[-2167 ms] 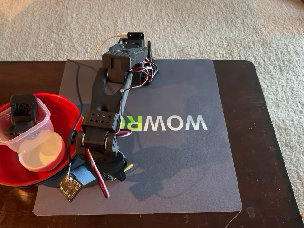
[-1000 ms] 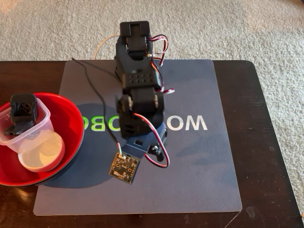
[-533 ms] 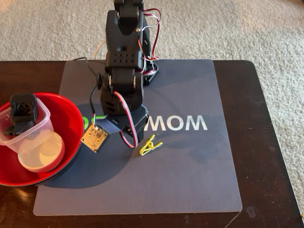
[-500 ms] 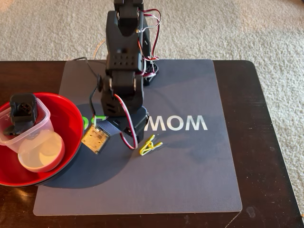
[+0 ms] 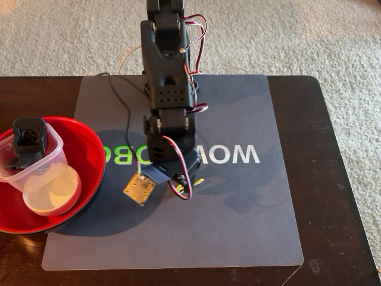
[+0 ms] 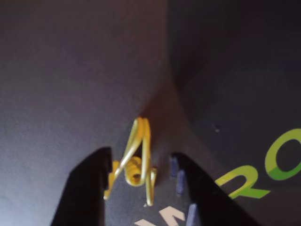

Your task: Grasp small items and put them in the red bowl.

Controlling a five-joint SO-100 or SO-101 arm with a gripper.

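Observation:
The tiny yellow clip lies on the grey mat between my gripper's two black fingers. In the fixed view it shows just right of the gripper. My gripper is down at the mat and open around the clip: the left finger touches it and a gap remains at the right finger. The red bowl sits at the table's left edge. In it are the clear square container, holding the black boxy part, and the small white bowl. I cannot make out the short black cylinder.
The grey mat with white and green lettering covers most of the dark wooden table. The arm reaches in from the far edge, with a black cable trailing on the mat. Carpet lies beyond.

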